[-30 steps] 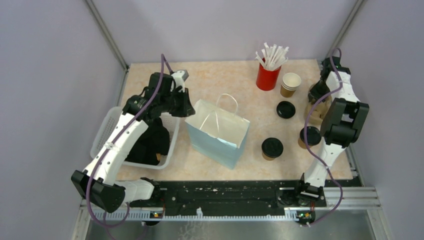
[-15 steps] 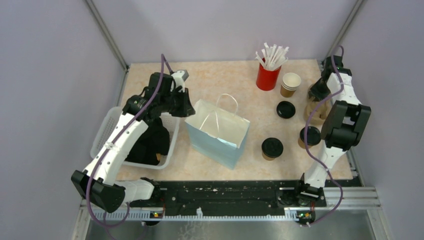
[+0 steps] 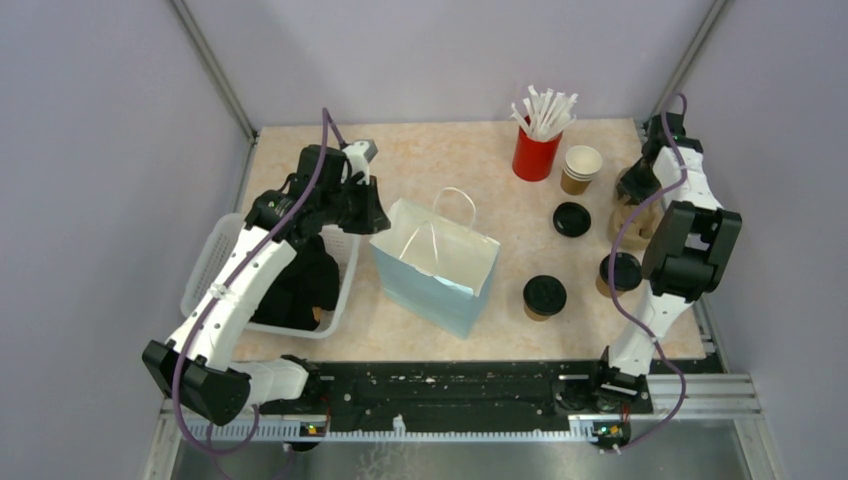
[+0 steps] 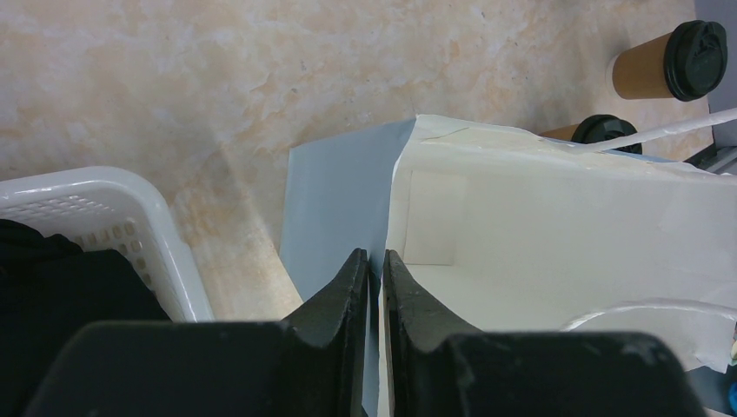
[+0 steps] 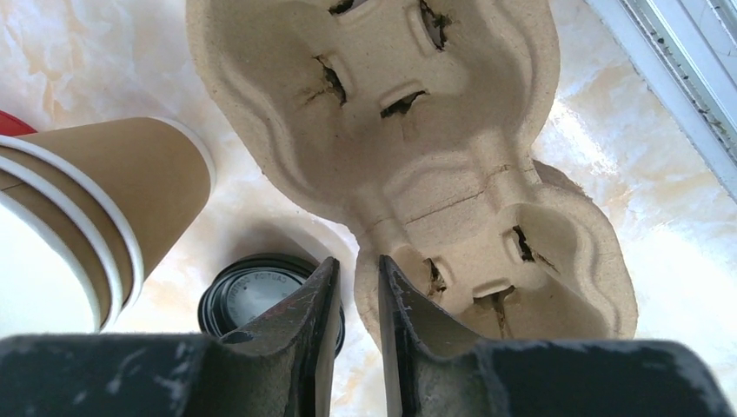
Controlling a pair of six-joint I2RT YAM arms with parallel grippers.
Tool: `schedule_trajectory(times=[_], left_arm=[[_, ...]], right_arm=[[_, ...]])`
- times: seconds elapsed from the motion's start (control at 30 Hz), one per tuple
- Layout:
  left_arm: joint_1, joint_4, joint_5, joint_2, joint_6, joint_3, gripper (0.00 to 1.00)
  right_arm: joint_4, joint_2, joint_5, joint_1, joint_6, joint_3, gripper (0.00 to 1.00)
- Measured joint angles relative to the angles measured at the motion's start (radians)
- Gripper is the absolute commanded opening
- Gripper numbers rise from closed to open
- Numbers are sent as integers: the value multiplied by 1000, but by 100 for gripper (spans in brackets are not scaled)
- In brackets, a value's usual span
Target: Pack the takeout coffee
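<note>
Two lidded kraft coffee cups [image 3: 544,297] [image 3: 620,272] stand at the right front; they also show in the left wrist view [image 4: 669,65] [image 4: 600,129]. The pale blue bag [image 3: 440,265] stands open at the centre. My left gripper [image 3: 385,215] is shut on the bag's near-left rim [image 4: 391,200], one finger outside and one inside. My right gripper [image 3: 635,190] is at the far right, its jaws nearly closed on the edge of a pulp cup carrier [image 5: 408,130]. A loose black lid [image 5: 252,291] lies beside it.
A stack of open kraft cups [image 3: 581,167] and a red cup of white straws [image 3: 537,150] stand at the back right. A white basket [image 3: 215,260] holding something black sits at the left, a little apart from the bag. The right wall rail is close to the carrier.
My right arm has barely moved. The left arm and the bag have not moved.
</note>
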Motion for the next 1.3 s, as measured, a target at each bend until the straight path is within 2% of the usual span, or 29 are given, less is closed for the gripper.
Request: schedule_trajectory(times=[0.23, 0.37, 0.47, 0.87, 1.3], left_arm=[[0, 0, 0, 0, 0, 0, 18], [0, 0, 0, 0, 0, 0, 18], [0, 0, 0, 0, 0, 0, 18], [0, 0, 0, 0, 0, 0, 18], [0, 0, 0, 0, 0, 0, 18]], right_arm=[[-2, 0, 0, -1, 0, -21, 17], [-2, 0, -1, -4, 1, -21, 9], [-2, 0, 1, -5, 1, -21, 0], [-6, -11, -3, -16, 42, -21, 0], [68, -207, 18, -20, 74, -101, 0]])
